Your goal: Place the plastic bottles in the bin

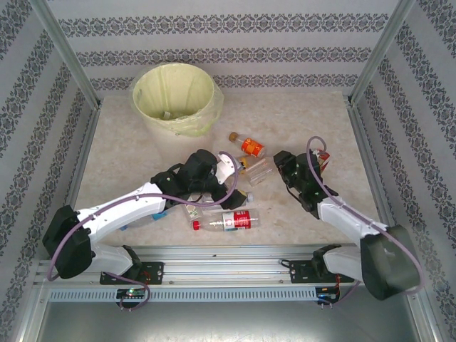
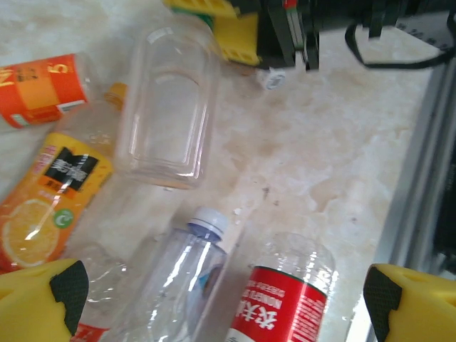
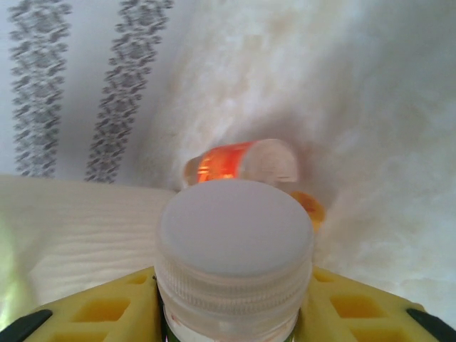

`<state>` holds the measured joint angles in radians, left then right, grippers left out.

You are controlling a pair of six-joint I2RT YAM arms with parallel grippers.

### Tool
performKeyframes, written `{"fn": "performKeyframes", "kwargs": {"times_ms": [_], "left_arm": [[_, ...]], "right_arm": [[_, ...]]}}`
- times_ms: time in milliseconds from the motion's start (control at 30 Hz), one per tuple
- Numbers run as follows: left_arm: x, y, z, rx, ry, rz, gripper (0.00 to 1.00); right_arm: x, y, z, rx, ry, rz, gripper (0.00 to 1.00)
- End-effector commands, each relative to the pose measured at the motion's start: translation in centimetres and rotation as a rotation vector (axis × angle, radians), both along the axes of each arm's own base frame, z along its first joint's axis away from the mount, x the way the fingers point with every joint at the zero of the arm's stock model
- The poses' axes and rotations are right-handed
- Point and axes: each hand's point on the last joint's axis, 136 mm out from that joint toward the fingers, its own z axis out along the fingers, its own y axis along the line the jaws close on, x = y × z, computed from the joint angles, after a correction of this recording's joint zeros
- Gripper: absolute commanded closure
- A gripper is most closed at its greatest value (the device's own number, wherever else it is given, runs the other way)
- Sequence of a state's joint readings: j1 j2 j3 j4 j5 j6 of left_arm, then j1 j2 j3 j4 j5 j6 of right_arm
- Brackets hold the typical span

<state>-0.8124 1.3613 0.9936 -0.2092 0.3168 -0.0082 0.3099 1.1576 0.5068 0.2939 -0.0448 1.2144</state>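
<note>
Our right gripper (image 3: 231, 320) seems clamped on a white-capped bottle (image 3: 235, 228); beneath our wide-open, empty left gripper (image 2: 228, 299), many bottles (image 2: 174, 285) await the bin (image 1: 178, 65).

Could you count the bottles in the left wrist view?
6: orange-labelled upper left, juice-labelled left, clear unlabelled top centre, blue-capped bottom centre, red-labelled bottom left and bottom right; others may be hidden.
</note>
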Motion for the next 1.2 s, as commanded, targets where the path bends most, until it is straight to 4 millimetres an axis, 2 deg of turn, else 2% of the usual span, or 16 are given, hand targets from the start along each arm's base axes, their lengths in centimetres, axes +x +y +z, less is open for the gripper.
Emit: {"fn": "performKeyframes", "kwargs": {"times_ms": [0, 167, 467, 700, 800, 967, 1167], "left_arm": [[-1.5, -1.9, 1.9, -0.098, 0.073, -0.093, 0.00], [-1.6, -2.3, 2.9, -0.195, 0.196, -0.142, 0.00], [-1.3, -2.2, 4.5, -0.308, 0.304, -0.181, 0.00], [-1.6, -2.9, 3.8, -0.325, 0.387, -0.210, 0.00], [-1.7, -3.1, 4.3, -0.353, 0.402, -0.221, 0.00], [-1.6, -3.1, 4.6, -0.371, 0.411, -0.216, 0.12], [-1.6, -3.2, 5.0, -0.399, 0.431, -0.231, 0.35]], "right_arm": [[-0.8, 1.4, 3.5, -0.097, -0.101, 0.149, 0.55], [-2.6, 3.1, 6.9, -0.112, -0.228, 0.299, 0.56], [-6.4, 6.1, 10.9, -0.031, -0.373, 0.534, 0.55], [-8.0, 7.6, 13.4, 0.047, -0.437, 0.634, 0.55], [-8.1, 7.9, 13.7, 0.054, -0.448, 0.646, 0.55], [-8.1, 8.2, 13.4, 0.041, -0.441, 0.648, 0.55], [-8.0, 8.1, 13.4, 0.028, -0.447, 0.638, 0.55]]}}
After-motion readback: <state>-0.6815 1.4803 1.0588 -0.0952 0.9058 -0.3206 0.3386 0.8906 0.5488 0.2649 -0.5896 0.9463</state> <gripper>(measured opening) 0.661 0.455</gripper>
